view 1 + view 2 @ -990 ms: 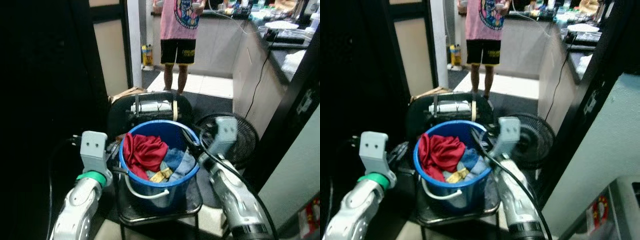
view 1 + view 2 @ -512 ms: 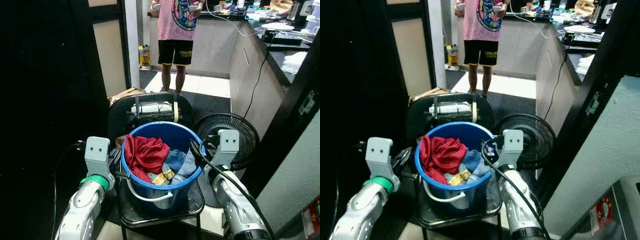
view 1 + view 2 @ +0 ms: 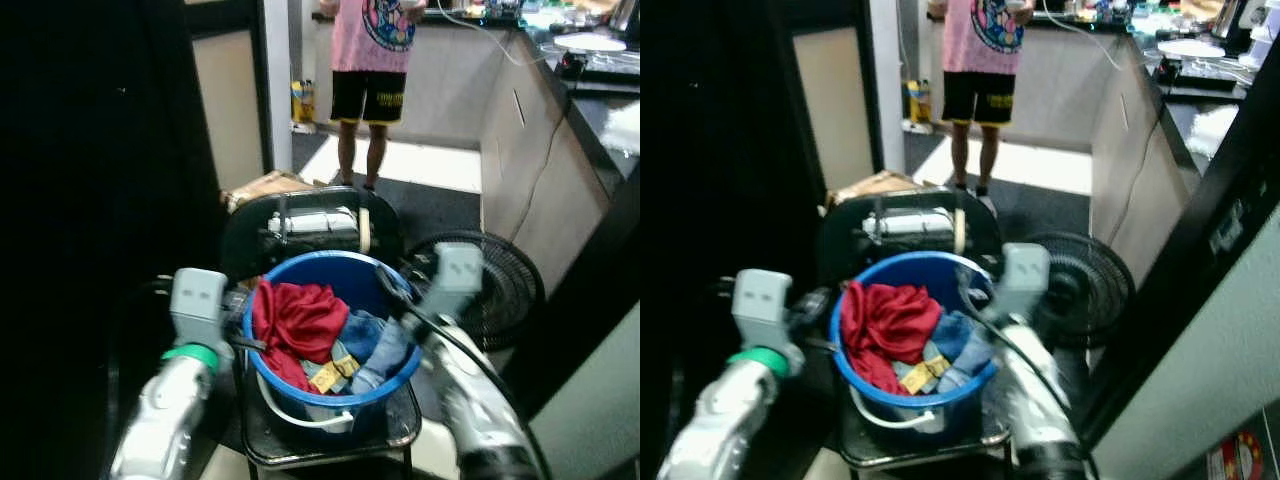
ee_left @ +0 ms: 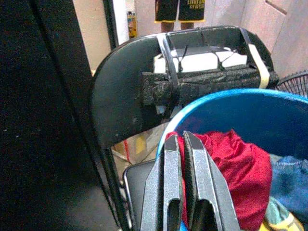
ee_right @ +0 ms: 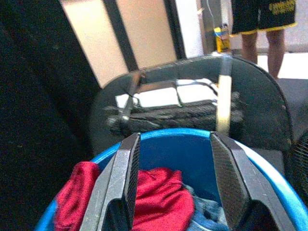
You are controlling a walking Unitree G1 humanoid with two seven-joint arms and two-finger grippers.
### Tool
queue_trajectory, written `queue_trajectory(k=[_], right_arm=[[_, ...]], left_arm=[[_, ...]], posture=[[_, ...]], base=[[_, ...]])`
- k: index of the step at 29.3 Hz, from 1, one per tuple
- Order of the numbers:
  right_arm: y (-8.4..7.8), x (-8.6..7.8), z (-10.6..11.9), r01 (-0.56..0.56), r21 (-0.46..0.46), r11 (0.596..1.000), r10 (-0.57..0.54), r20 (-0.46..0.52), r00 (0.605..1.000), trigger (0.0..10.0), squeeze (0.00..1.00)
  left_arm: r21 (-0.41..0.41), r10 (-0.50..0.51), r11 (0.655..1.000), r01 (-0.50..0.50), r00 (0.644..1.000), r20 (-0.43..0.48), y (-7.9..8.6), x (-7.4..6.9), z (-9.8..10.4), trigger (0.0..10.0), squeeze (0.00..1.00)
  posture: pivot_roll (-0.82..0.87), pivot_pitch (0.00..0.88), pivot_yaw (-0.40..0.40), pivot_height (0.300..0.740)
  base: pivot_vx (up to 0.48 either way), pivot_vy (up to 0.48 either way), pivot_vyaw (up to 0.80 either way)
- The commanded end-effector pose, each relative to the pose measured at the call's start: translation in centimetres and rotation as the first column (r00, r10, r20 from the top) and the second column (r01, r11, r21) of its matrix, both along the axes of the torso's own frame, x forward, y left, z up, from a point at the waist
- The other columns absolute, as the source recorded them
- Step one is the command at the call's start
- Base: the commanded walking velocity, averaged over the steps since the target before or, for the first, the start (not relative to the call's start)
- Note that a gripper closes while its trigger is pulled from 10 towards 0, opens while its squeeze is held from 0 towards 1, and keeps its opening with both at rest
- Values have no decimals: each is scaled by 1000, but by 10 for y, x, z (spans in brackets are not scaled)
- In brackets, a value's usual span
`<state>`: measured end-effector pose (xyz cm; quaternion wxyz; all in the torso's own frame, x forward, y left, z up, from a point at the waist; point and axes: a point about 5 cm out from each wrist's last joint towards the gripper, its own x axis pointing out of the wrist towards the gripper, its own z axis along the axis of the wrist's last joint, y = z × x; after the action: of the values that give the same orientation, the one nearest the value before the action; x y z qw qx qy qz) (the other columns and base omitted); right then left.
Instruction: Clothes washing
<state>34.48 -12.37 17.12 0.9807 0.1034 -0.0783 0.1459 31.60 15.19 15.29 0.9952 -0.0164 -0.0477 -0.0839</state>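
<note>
A blue bucket [image 3: 330, 275] stands on the seat of a black chair [image 3: 300, 225]. It holds a red cloth [image 3: 295, 320], blue jeans [image 3: 375, 345] and a yellowish piece. My left gripper [image 4: 182, 139] is shut at the bucket's left rim, its fingertips over the red cloth [image 4: 240, 168]. My right gripper [image 5: 175, 144] is open at the bucket's right side, with its fingers [image 5: 122, 178] spread wide above the rim [image 5: 192, 132] and nothing between them. In the left eye view the right wrist [image 3: 455, 270] looks blurred.
A black floor fan [image 3: 500, 290] stands right of the chair. A person [image 3: 375, 60] in a pink shirt stands at the far counter. A dark counter [image 3: 590, 90] runs along the right. A dark wall fills the left, and a cardboard box [image 3: 265, 185] lies behind the chair.
The whole picture has shifted and blurred, so the camera has moved. Both grippers stay at the sides of the bucket.
</note>
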Motion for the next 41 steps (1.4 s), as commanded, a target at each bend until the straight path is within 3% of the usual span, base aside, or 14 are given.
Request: queue_trajectory(k=[1,11,21,26,28,30,31,33,34,41], right_arm=[[-6,-1,-1,14,10,1000,-14,-4,1000,10000,0],[-3,-1,5,2,13,1000,-2,13,1000,10000,0],[5,4,10,-22,73,997,21,11,1000,10000,0],[7,6,9,-21,39,999,21,1,1000,10000,0],[7,7,5,-19,23,1000,19,-22,1000,10000,0],[11,23,-1,-34,29,999,37,-119,992,10000,0],[12,35,-2,-24,39,999,30,-174,984,10000,1000],[13,42,-2,-15,46,999,24,-207,978,10000,1000],[23,52,3,-38,64,997,54,-255,965,10000,1000],[32,55,5,-59,86,995,82,-284,955,10000,1000]], left_arm=[[-5,-17,1000,17,1000,-13,-4,-2,-5,10000,0],[-17,-39,999,39,999,-3,-5,-4,-5,10000,0],[14,-27,1000,27,999,-20,1,-9,-7,10000,0],[29,-9,1000,10,1000,-25,5,-11,-9,10000,0],[37,-2,999,3,1000,-25,7,-11,-10,10000,0],[72,11,997,-8,999,-37,13,-12,-12,10000,0],[94,19,995,-15,999,-43,17,-12,-13,10000,0],[107,23,994,-18,999,-46,19,-12,-13,10000,0],[119,42,992,-38,998,-35,29,-13,-7,10000,0],[128,59,990,-55,998,-27,37,-15,0,10000,0]], posture=[[-56,8,75,740],[-51,25,75,740],[-43,52,83,740],[-40,54,84,740],[-38,57,84,740],[-52,93,97,740],[-49,125,96,740],[-49,125,96,740],[-27,193,78,740],[-15,225,70,740]], base=[[360,0,0],[130,0,0],[0,0,0],[0,0,0],[0,0,0],[0,0,0],[0,0,0],[0,0,0],[0,0,0],[0,0,0]])
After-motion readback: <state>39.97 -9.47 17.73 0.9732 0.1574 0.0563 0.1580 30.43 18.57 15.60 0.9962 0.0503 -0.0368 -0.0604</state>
